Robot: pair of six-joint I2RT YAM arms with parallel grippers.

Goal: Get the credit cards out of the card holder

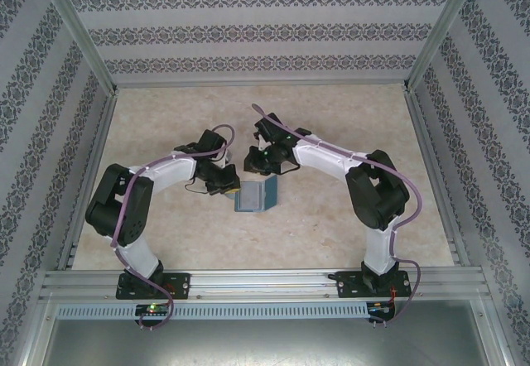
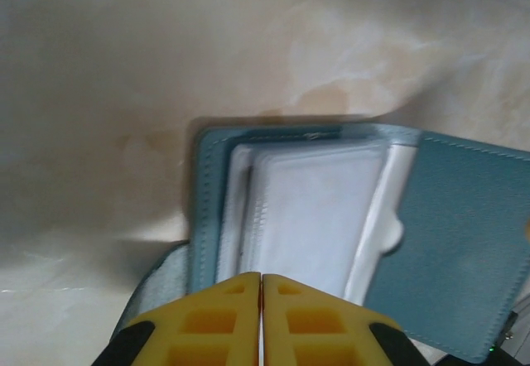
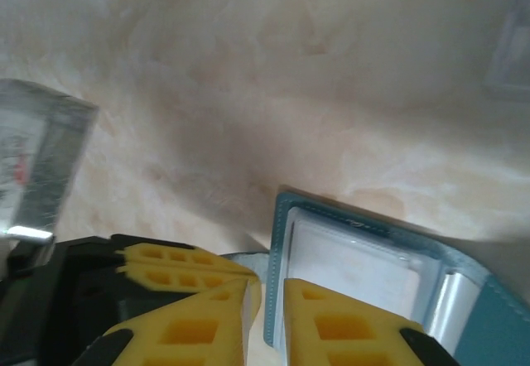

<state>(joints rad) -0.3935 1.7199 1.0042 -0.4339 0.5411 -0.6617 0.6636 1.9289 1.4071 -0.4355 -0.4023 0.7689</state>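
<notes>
The teal card holder (image 1: 253, 195) lies open on the table between the arms, with one cover (image 2: 460, 250) raised. Its inner pockets hold a pale rectangle (image 2: 319, 217); I cannot tell credit card from sleeve there. My left gripper (image 2: 262, 276) sits at the holder's left edge by the side tab (image 2: 157, 291), with its yellow fingers pressed together on that edge. My right gripper (image 3: 267, 287) hovers over the holder's (image 3: 364, 258) left border. Its fingers stand narrowly apart, one over the pale pocket and one off the holder, with table showing in the gap. The left gripper's fingers (image 3: 186, 265) lie just beside it.
A clear glossy plastic piece (image 3: 41, 167) is part of the left arm's wrist. A faint clear tray (image 3: 509, 51) lies at the far right. Patterned walls and metal rails (image 1: 431, 51) enclose the marbled table (image 1: 348, 109), which has bare room behind and to both sides.
</notes>
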